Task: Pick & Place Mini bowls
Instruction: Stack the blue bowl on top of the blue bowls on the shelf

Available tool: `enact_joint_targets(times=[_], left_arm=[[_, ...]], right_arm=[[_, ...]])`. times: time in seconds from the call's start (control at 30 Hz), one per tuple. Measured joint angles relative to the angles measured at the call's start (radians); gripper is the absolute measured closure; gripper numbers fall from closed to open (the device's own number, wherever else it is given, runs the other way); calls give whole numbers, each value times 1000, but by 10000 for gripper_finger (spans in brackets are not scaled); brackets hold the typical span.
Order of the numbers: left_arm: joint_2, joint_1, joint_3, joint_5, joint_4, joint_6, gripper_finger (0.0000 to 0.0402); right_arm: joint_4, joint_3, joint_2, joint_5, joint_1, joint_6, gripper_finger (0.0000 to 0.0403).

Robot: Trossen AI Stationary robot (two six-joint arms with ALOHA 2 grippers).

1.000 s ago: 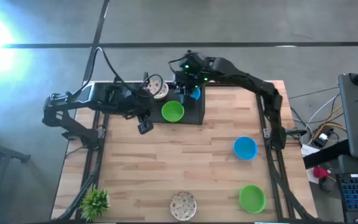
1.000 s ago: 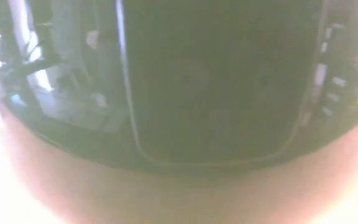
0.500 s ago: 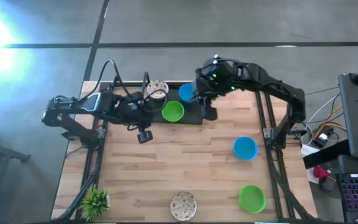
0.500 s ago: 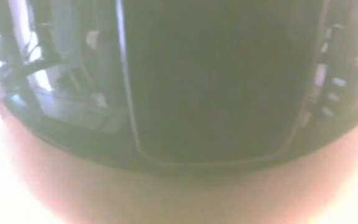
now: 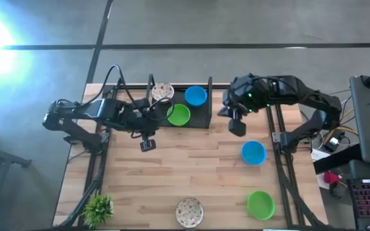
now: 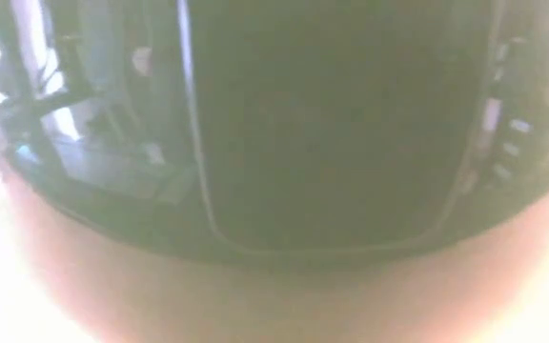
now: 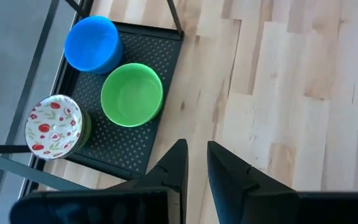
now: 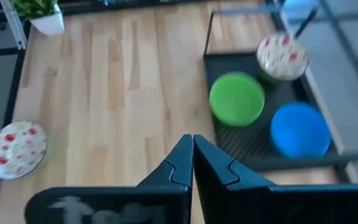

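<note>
Right end effector (image 5: 236,126), fingers pressed together and empty, hangs beside the black mesh tray (image 5: 201,118); left end effector (image 5: 147,144), narrowly parted, waits nearby.

Pale wood-plank tabletop (image 5: 172,167). Black wire-mesh tray (image 5: 205,114) holding bright blue bowl (image 5: 195,95), bright green bowl (image 5: 178,115), white bowl with red speckles (image 5: 162,92). Elsewhere: blue bowl (image 5: 254,153), green bowl (image 5: 260,204), red-speckled white bowl (image 5: 189,211). Spiky green plant (image 5: 97,208), white pot. Dark pincers.
</note>
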Motion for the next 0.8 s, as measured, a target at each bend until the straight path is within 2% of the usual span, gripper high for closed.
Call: enact_joint_targets(times=[0.27, 0.53, 0.8], left_arm=[[-5, -3, 0, 1, 1, 51, 349], [-5, -4, 0, 1, 1, 51, 349], [-7, -4, 0, 9, 1, 83, 349]], right_arm=[[-146, -169, -68, 2, 130, 267, 394], [-273, -334, -83, -19, 247, 561, 394], [-288, -441, -94, -41, 286, 800, 394]])
